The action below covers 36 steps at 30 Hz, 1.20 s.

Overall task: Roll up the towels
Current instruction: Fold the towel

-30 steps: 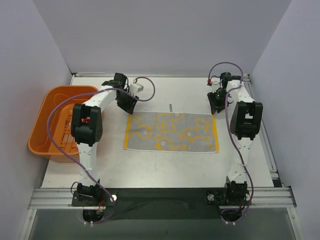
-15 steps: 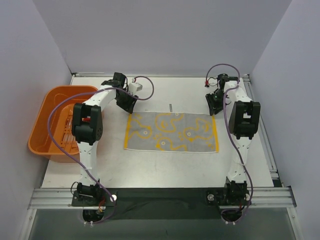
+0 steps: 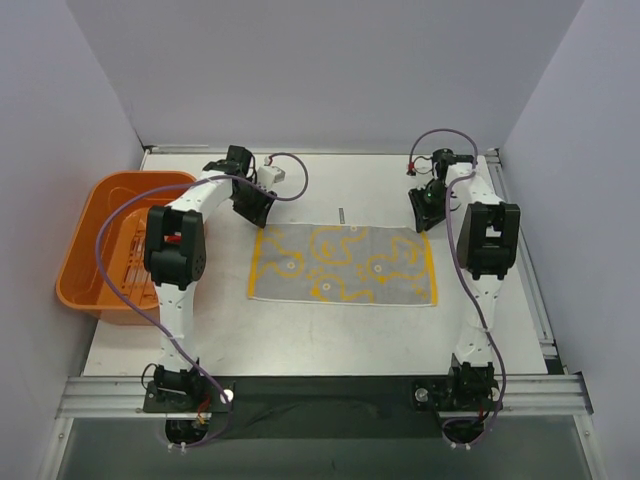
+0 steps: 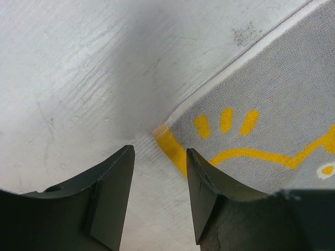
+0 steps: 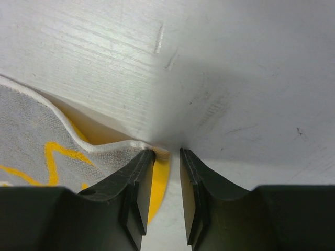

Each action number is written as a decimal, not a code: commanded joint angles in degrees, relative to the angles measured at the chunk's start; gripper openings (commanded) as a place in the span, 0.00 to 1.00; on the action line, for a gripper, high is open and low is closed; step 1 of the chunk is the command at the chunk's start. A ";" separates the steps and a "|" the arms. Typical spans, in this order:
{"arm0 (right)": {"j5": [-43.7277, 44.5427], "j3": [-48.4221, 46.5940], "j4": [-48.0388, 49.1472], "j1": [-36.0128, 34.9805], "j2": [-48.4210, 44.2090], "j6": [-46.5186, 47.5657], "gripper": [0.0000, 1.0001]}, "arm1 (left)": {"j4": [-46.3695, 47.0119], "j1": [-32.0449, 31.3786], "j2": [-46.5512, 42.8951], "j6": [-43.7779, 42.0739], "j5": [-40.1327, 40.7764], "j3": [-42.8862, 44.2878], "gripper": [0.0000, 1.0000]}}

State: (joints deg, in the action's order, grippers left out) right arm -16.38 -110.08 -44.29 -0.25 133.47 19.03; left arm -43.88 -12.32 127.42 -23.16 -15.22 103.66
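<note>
One towel (image 3: 343,264) lies flat on the table, grey with yellow wavy markings and a yellow border. The red and turquoise towel is out of view. My left gripper (image 3: 255,212) is low at the towel's far left corner. In the left wrist view the gripper (image 4: 158,151) is open, and the towel's yellow corner (image 4: 168,140) lies just ahead between the fingers. My right gripper (image 3: 422,215) is at the far right corner. In the right wrist view the gripper (image 5: 167,151) is narrowly open around the yellow corner (image 5: 159,172), and the towel edge (image 5: 78,137) beside it is slightly raised.
An orange plastic tub (image 3: 85,250) stands at the table's left edge. A small dark mark (image 3: 341,214) is on the table just beyond the towel. White walls close in the left, back and right sides.
My right gripper has shifted very slightly left, over the towel's far right corner. The left arm and the towel have not visibly moved.
</note>
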 commanded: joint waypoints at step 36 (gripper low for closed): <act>-2.86 4.17 -0.53 0.08 -7.43 -0.75 0.00 | 0.64 -0.69 4.16 -0.83 -2.35 3.84 0.21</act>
State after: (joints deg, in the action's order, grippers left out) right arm -17.74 -106.02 -42.81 -0.40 130.69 18.41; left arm -43.42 -12.71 131.28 -23.24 -15.49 107.18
